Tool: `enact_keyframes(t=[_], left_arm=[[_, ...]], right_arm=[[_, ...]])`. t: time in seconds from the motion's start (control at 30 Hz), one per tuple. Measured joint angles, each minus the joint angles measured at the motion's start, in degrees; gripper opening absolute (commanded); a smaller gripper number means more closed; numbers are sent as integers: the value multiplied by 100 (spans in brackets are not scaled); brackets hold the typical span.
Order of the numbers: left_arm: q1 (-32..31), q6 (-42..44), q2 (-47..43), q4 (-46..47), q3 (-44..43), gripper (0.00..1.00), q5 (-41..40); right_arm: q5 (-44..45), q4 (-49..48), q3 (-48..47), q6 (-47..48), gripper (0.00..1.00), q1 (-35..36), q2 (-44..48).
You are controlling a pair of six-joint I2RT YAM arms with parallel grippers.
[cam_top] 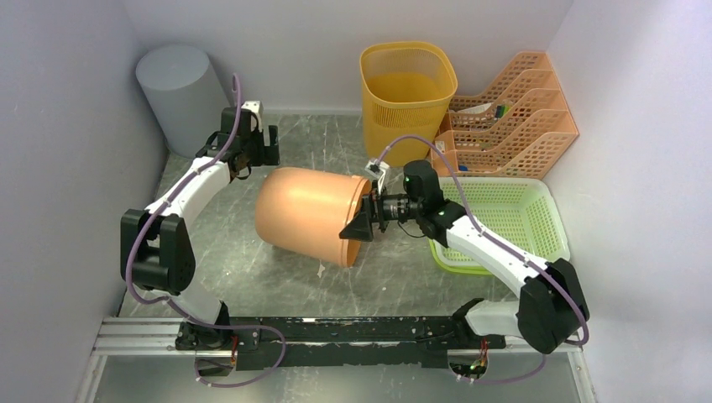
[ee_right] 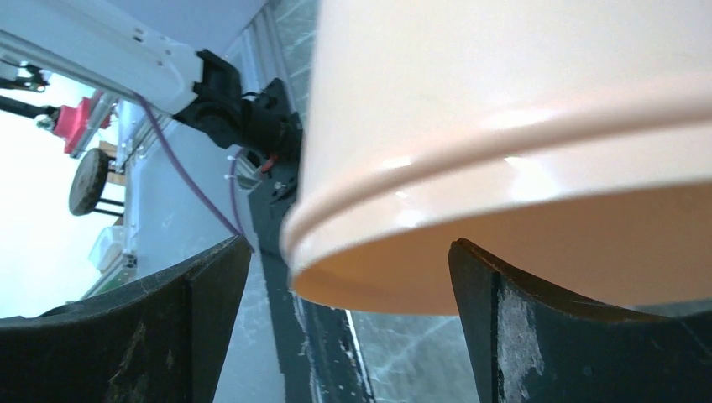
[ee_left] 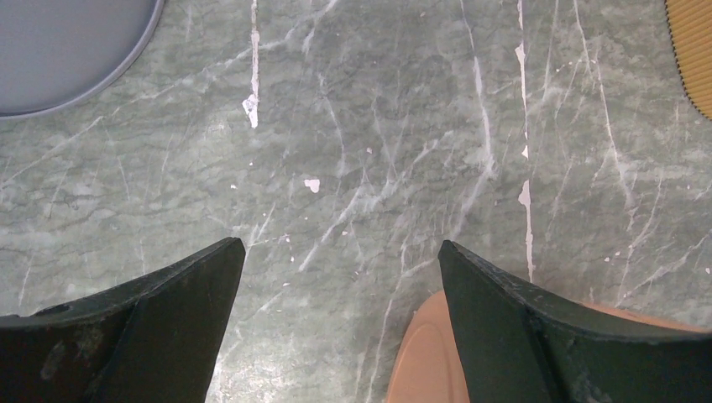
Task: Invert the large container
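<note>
Grey marbled tabletop | large container on its side, mouth facing right | we see right tool spread at its rim | left tool spread, beside its base

A grey, marble-patterned tabletop with white veins and small white chips. A large peach-orange plastic container lies on its side near the middle, mouth facing right. Behind it to the left stands a grey cylinder. Behind it to the right stand a yellow mesh wastebasket and stacked orange mesh file trays. Right of the container sits a light green mesh basket.
</note>
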State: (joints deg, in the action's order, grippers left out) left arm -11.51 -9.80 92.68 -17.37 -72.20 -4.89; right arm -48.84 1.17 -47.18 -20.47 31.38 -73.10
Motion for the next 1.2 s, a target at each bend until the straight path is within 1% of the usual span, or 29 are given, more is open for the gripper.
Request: enact_keyframes(t=[0.2, 0.37, 0.6, 0.73, 0.77, 0.83, 0.87, 0.9, 0.97, 1.2], left_arm=[[0, 11, 11, -7, 20, 99, 2], [0, 20, 13, 0, 33, 99, 28], [0, 63, 13, -11, 72, 99, 61], [0, 101, 11, -26, 72, 99, 66], [0, 103, 9, -26, 72, 99, 68], [0, 101, 9, -26, 72, 99, 87], [0, 101, 4, -26, 74, 99, 101], [0, 101, -13, -28, 83, 99, 116], [0, 101, -79, -50, 114, 99, 122], [109, 98, -564, -286, 111, 99, 81]], right_arm=[[267, -146, 0, -315, 89, 433, 356], [535, -511, 286, -658, 84, 490, 809], [1309, -1342, 809, -1379, 64, 876, 658], [1799, -1784, 940, -1775, 41, 1128, 533], [1910, -1882, 953, -1853, 36, 1176, 533], [2127, -2083, 979, -1998, 15, 1244, 538], [2223, -2159, 994, -2076, 8, 1272, 546], [2297, -2210, 1012, -2208, 3, 1292, 560], [2382, -2253, 1034, -2192, 0, 1307, 588], [2527, -2514, 1036, -2358, 0, 1279, 619]])
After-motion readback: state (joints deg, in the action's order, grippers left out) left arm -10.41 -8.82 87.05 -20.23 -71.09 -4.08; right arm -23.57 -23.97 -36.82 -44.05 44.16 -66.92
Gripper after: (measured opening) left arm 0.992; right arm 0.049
